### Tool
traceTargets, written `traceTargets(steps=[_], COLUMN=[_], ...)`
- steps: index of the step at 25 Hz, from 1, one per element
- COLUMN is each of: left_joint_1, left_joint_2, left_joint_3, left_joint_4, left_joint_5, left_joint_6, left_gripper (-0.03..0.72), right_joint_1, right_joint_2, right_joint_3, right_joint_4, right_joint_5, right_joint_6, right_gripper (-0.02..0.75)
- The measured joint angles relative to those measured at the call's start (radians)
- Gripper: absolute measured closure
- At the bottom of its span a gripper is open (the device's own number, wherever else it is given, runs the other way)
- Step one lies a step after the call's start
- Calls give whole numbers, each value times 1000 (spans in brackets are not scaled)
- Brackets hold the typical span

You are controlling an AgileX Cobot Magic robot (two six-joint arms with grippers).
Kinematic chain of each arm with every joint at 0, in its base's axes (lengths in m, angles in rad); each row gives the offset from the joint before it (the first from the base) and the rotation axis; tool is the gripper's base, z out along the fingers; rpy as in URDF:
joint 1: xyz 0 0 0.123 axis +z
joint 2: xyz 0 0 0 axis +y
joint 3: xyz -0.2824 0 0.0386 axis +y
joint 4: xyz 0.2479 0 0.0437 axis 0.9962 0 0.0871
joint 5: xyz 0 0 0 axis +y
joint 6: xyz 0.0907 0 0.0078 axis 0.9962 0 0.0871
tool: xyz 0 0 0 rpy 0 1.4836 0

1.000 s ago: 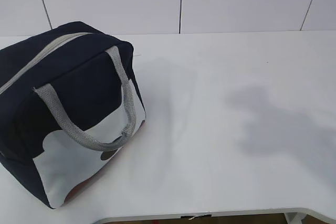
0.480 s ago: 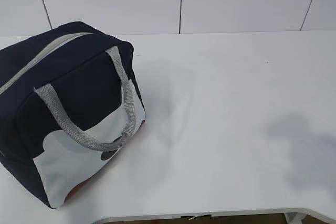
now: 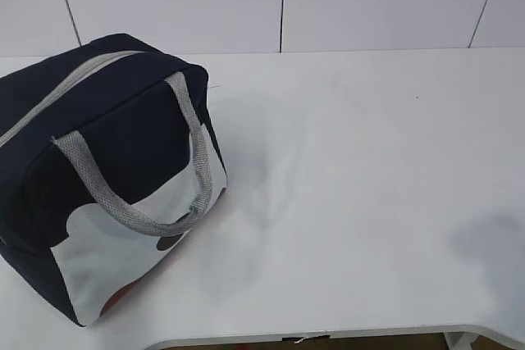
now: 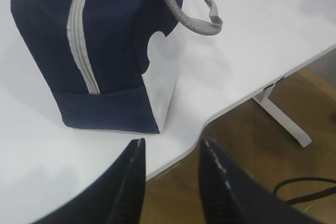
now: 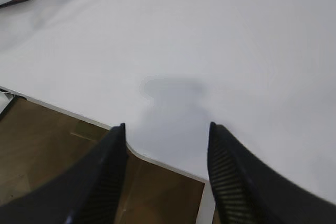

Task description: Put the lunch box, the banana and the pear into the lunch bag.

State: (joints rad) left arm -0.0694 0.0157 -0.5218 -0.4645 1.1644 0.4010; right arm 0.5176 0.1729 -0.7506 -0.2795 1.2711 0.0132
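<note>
So we've got the lunch bag (image 3: pixel 107 178) sitting at the left end of the white surface (image 3: pixel 369 161), zipped shut as far as we can see, with its grey zipper (image 4: pixel 81 35) running along the top and one grey handle (image 3: pixel 135 202) flopped over the white lower panel. We can't spot the lunch box, banana or pear in any view. Our left gripper (image 4: pixel 170 182) hangs off the surface edge near the bag's end, jaws apart with nothing between them. Our right gripper (image 5: pixel 165 177) hovers over the front edge, well away from the bag, jaws spread wide and empty too
</note>
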Motion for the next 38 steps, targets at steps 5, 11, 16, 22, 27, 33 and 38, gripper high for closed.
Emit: traceTargets(steps=[5,11,16,22,27,33,38], left_joint_1=[0,0,0,0,0,0,0], left_joint_2=[0,0,0,0,0,0,0], left_joint_3=[7,7,7,7,7,7,7], left_joint_4=[0,53,62,70,70,75,75], left_joint_5=[-13,-14,-14,-14,-14,-14,-14], left_joint_6=[4,6,6,6,6,6,6], left_gripper=[446,446,446,446,446,446,446], right_joint_1=[0,0,0,0,0,0,0], right_joint_2=[-105,-191,-192,-192,-192,-192,-192], right_joint_3=[63,99,153,193,243,249,249], right_joint_4=[0,6,8,63,186,238,236], right_joint_5=[0,3,3,0,-109,-119,-121], right_joint_6=[0,9,55,60,-3,-134,-141], right_gripper=[316,316,316,317,317,317,316])
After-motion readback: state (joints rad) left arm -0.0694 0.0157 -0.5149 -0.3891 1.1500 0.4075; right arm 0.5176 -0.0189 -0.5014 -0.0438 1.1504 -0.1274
